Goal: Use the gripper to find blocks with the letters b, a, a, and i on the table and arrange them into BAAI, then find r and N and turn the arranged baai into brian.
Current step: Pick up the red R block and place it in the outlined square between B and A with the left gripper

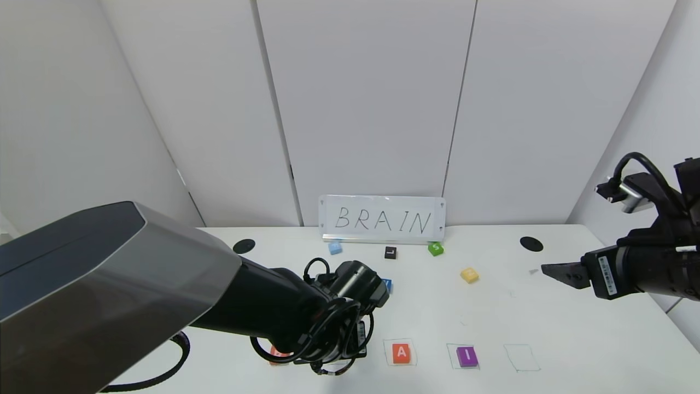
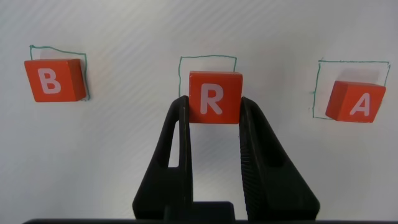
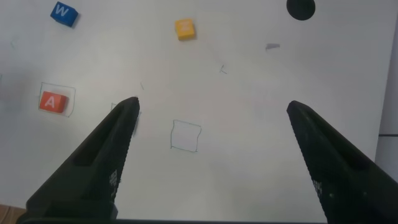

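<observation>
My left gripper is shut on the orange R block and holds it at a green drawn square between the orange B block and an orange A block. In the head view my left arm hides the R block and most of the B block. The A block and the purple I block sit in squares along the front of the table. The yellow N block lies farther back. My right gripper is open and empty above the table's right side. A second A is not in view.
An empty green square is drawn right of the I block. A BRAIN sign stands at the back, with a light blue block, a black block and the green S block before it. The blue W block lies mid-table.
</observation>
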